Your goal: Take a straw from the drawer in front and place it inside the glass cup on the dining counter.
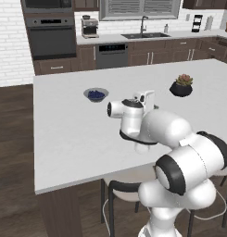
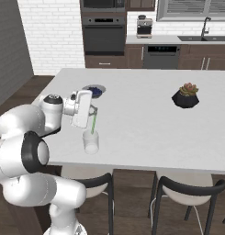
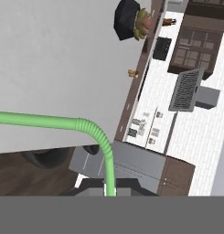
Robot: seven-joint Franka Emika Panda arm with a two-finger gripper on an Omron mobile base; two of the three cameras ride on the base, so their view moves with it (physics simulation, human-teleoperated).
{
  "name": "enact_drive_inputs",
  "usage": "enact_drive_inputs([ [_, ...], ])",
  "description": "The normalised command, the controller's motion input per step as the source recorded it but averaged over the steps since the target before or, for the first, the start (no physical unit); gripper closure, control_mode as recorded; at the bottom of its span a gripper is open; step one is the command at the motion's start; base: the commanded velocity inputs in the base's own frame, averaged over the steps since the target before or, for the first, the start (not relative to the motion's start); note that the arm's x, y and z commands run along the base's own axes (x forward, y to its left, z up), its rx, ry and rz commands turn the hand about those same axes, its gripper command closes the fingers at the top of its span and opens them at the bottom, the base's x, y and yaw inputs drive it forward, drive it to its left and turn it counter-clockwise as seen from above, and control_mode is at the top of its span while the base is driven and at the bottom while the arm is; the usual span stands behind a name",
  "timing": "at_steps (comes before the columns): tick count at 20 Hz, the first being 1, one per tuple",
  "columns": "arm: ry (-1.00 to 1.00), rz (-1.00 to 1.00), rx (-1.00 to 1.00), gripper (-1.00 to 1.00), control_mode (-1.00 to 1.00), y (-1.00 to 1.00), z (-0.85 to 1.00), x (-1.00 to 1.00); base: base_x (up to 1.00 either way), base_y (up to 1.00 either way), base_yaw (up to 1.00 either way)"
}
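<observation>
The hand point(image 2: 91, 111) is pinched tight on the straw point(image 2: 92, 123), which hangs over the glass cup point(image 2: 91, 142) near the tabletop point(image 2: 146, 124) edge; I'd call this the placing step; next, lower it straight in, then release.

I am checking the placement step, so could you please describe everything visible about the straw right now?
The straw is thin, light green and plastic-looking. In the hand view it shows a ribbed flexible joint and is bent there, one length running sideways over the dining counter, the other down toward the pincer, which is shut on it. In the right base view it hangs near upright from the pincer, its lower end at the mouth of the glass cup. Whether it touches the glass is unclear.
</observation>
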Motion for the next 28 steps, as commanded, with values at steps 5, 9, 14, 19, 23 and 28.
enact_drive_inputs([
  [5,0.00,0.00,0.00,1.00,-1.00,0.10,-0.13,0.12,0.00,0.00,0.00],
  [9,0.00,0.00,0.00,1.00,-1.00,0.10,-0.19,0.10,0.00,0.00,0.00],
  [14,0.00,0.00,0.00,1.00,-1.00,0.07,-0.23,0.03,0.00,0.00,0.00],
  [19,0.00,0.00,-0.01,1.00,-1.00,0.03,-0.26,0.04,0.00,0.00,0.00],
  [23,0.00,0.00,-0.01,1.00,-1.00,0.00,-0.28,0.00,0.00,0.00,0.00],
  [28,0.00,0.00,-0.01,1.00,-1.00,0.00,-0.26,0.00,0.00,0.00,0.00],
])
